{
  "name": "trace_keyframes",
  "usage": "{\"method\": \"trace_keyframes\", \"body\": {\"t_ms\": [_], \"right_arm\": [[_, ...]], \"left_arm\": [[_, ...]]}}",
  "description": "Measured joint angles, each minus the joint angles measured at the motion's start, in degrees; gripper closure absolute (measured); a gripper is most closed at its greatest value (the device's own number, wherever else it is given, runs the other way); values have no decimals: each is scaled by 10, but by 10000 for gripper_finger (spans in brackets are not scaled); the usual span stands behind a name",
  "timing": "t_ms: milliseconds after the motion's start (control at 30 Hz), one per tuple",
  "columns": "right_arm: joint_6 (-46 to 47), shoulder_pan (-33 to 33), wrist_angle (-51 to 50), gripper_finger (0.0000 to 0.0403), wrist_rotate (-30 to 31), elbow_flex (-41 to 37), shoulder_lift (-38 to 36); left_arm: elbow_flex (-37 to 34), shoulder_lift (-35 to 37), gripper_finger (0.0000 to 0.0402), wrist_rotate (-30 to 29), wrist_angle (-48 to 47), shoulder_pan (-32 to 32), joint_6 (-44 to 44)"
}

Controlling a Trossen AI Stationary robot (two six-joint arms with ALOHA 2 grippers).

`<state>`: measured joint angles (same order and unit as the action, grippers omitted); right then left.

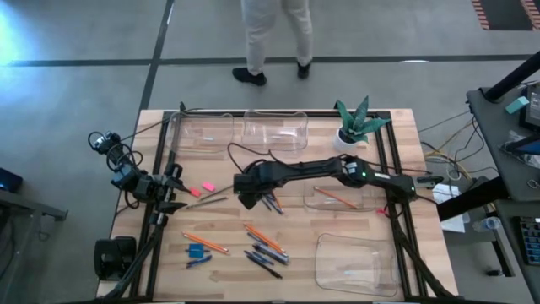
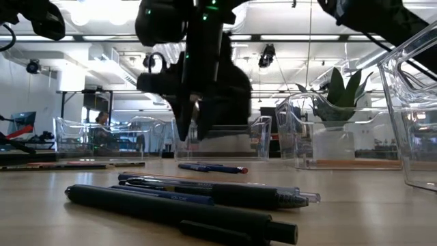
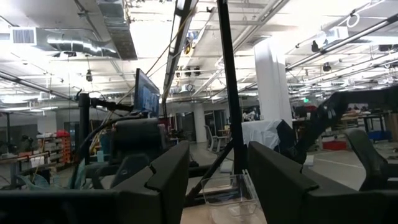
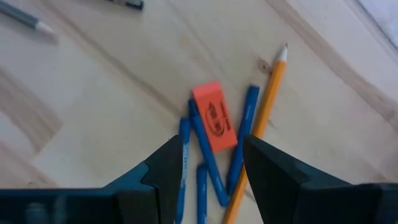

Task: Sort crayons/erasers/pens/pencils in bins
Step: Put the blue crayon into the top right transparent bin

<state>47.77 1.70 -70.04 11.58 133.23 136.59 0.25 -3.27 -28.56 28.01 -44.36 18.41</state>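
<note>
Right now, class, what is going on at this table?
A two-armed robot is sorting stationery into clear bins. The right claw is open, poised over a small pile in the middle of the table: an orange-red eraser lying across blue crayons beside an orange pencil. It holds nothing. The left claw waits open at the table's left edge. One pencil already lies in a bin; more pens and pencils remain loose on the wood.

The right tool (image 4: 211, 163) hovers with fingers apart over a pink eraser (image 4: 214, 116) lying across blue crayons (image 4: 207, 154), an orange pencil (image 4: 263, 120) beside them on the wooden worktop (image 4: 93, 93).
</note>
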Motion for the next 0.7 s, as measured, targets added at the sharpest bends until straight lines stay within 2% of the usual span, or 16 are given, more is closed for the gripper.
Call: {"method": "trace_keyframes", "body": {"t_ms": [367, 700], "right_arm": [[-10, -24, -15, 245, 0, -9, 6], [-9, -31, -8, 275, -1, -33, 5]], "left_arm": [[0, 0, 249, 0, 0, 0, 0], [0, 0, 249, 0, 0, 0, 0]]}}
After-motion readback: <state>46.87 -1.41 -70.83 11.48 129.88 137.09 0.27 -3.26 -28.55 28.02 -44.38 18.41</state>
